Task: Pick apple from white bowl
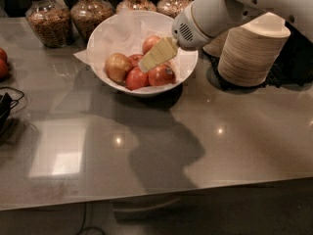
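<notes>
The white bowl [183,75] lined with crinkled white paper sits at the back middle of the counter. The apple [118,66], dull yellow-gold with a reddish blush, lies at the bowl's left side. Several smaller red apples [137,78] lie beside it. My gripper [157,56] reaches in from the upper right over the bowl. Its cream fingers [160,53] hang just above the red apples, to the right of the yellow-gold apple and apart from it. It holds nothing that I can see.
A stack of beige disposable bowls [252,53] stands right of the white bowl. Several glass jars of grains [48,18] line the back edge. Red apples [2,62] lie at the far left edge. Black cables [7,106] lie at the left.
</notes>
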### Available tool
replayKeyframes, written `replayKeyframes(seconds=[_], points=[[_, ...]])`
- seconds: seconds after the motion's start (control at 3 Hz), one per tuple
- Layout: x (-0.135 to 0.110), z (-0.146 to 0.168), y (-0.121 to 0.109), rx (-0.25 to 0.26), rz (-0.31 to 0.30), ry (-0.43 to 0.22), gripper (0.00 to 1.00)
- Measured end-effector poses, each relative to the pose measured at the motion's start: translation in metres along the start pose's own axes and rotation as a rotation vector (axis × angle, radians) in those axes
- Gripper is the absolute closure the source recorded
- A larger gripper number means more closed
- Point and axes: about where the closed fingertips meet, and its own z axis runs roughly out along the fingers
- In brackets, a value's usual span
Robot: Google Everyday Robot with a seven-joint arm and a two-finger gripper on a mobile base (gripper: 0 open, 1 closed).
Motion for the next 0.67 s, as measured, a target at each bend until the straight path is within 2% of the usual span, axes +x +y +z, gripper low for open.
replayKeyframes(seconds=[0.33, 0.67], points=[[0.0077, 0.0093, 0.0033, -0.006, 0.012, 0.023, 0.18], [0.0138, 0.016, 0.0051, -0.009, 0.005, 0.034, 0.12]])
